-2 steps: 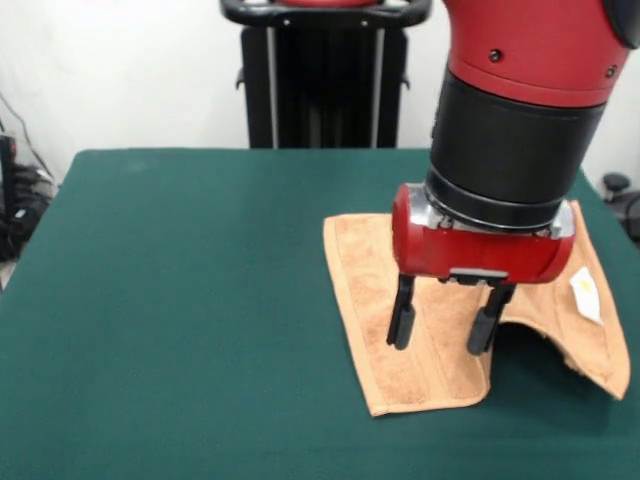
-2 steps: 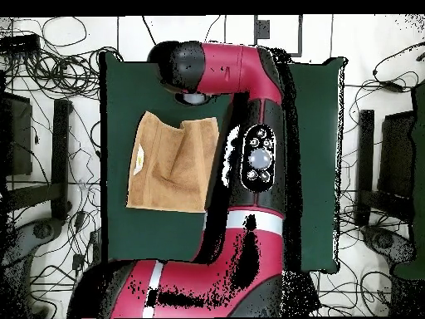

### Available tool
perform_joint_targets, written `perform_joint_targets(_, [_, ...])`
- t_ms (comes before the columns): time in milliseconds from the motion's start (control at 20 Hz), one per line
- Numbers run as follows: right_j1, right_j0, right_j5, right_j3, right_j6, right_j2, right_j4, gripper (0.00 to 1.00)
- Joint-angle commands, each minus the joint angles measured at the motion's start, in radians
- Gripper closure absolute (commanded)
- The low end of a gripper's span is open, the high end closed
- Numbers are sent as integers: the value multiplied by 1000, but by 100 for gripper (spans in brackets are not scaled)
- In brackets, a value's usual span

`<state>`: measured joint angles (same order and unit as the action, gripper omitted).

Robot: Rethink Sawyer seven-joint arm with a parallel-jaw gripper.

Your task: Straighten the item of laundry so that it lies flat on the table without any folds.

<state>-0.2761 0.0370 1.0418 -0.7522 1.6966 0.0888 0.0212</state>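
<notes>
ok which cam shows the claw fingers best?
Front view: the claw hangs over the towel with both black fingers visible and spread apart. Overhead, the arm's own head covers it, so the fingers can't be seen there.

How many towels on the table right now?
1. A single tan towel lies on the green table, under the hand, with its front edge raised in a fold. The arm covers part of it, so nothing beneath can be ruled out.

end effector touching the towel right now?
No. In the front view the open end effector overlaps the towel, but it hangs clear above it; overhead, the arm hides it.
</notes>
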Motion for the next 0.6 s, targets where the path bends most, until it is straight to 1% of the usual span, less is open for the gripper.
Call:
perform_joint_targets(50, [-26,38,-54,-236,51,-62,1,0])
perform_joint_targets(200, [-37,67,-66,-287,42,-76,-9,0])
perform_joint_targets(350, [-73,72,-79,-332,81,-53,-6,0])
perform_joint_targets(450, [-91,79,-76,-346,91,-48,-5,0])
perform_joint_targets(600, [-95,89,-81,-354,94,-52,-1,0])
